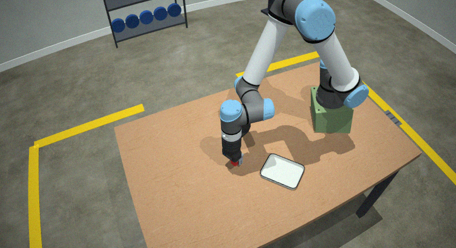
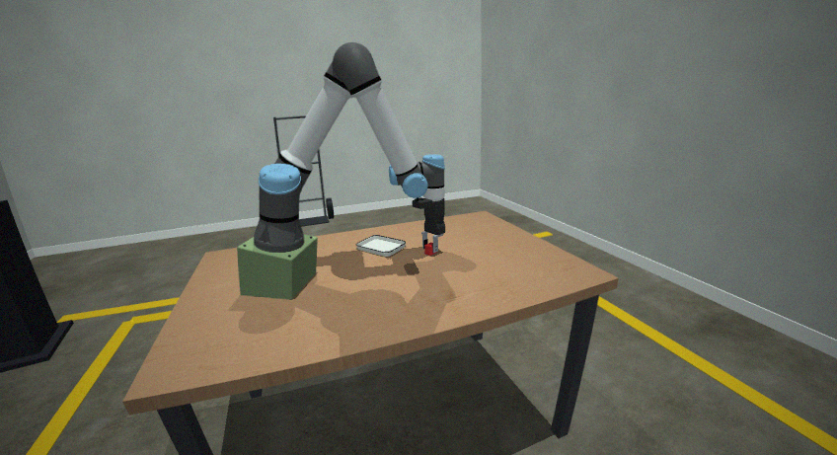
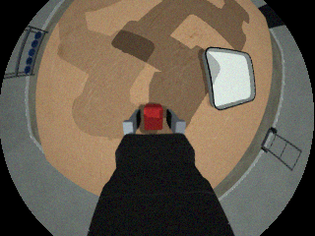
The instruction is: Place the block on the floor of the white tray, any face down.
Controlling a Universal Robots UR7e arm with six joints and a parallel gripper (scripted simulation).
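A small red block (image 1: 234, 163) (image 2: 429, 250) (image 3: 154, 118) rests on the wooden table (image 1: 179, 194) (image 2: 363, 310). My gripper (image 1: 235, 162) (image 2: 429, 246) (image 3: 154, 114) is low over it, pointing straight down, with its open fingers standing on either side of the block. The fingers are not closed on it. The white tray (image 1: 282, 170) (image 2: 381, 245) (image 3: 228, 78) lies flat and empty on the table a short way to the side of the block, apart from it.
The arm's green base block (image 1: 330, 117) (image 2: 276, 266) stands at the table's far side. A shelf with blue discs (image 1: 145, 16) and a hand truck (image 2: 302, 175) stand on the floor away from the table. Yellow floor tape (image 1: 33, 181) rings the table.
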